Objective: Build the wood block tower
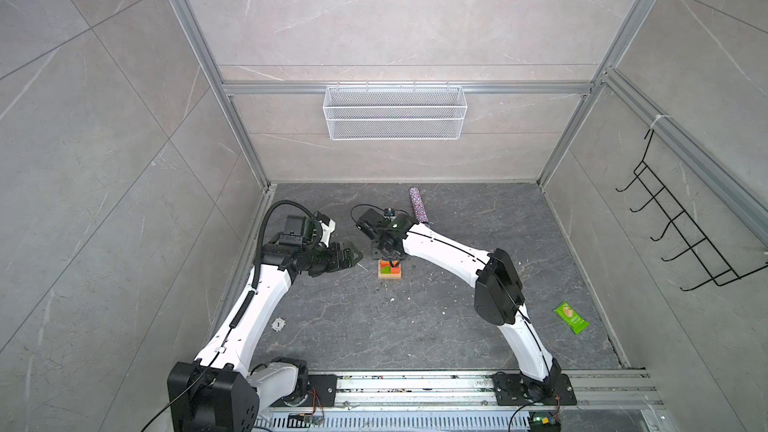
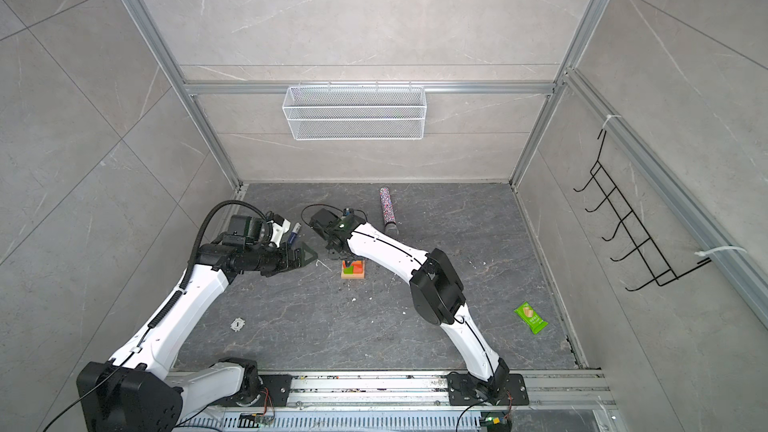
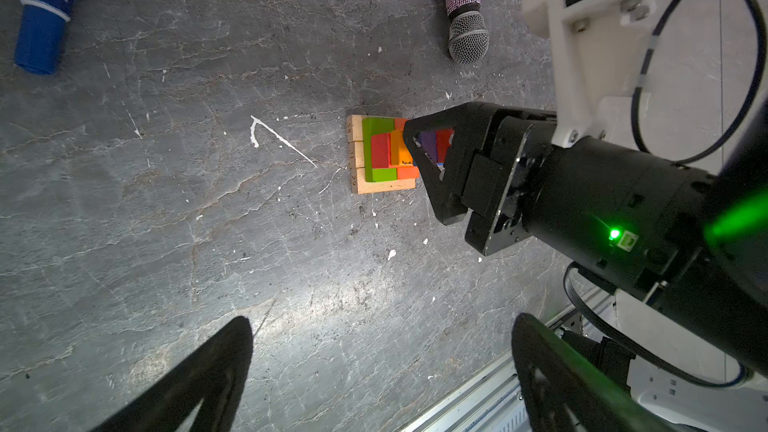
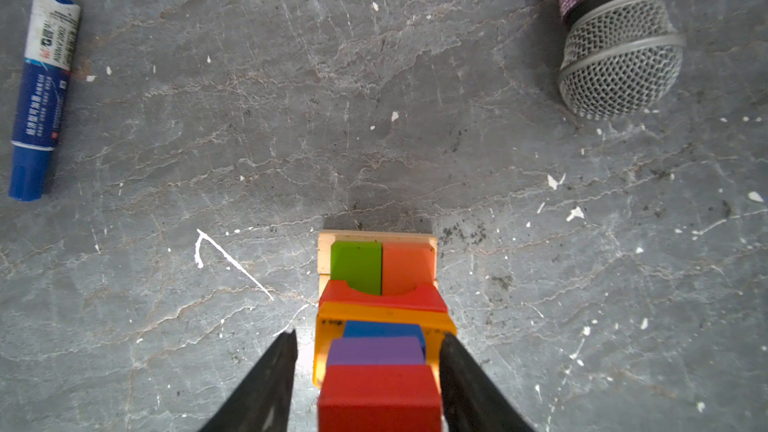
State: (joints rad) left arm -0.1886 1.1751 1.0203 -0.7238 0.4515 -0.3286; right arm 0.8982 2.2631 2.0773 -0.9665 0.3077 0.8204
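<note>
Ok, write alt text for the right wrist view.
Looking down a stepped, multicoloured wood block tower, its top red cube sits between the right gripper's two black fingers, a gap showing on one side. A blue marker and a glittery-handled microphone lie apart on the grey stone table.

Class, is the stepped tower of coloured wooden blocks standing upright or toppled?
Upright: the tower sits in level layers, tan base flat on the table, red cube on top.
</note>
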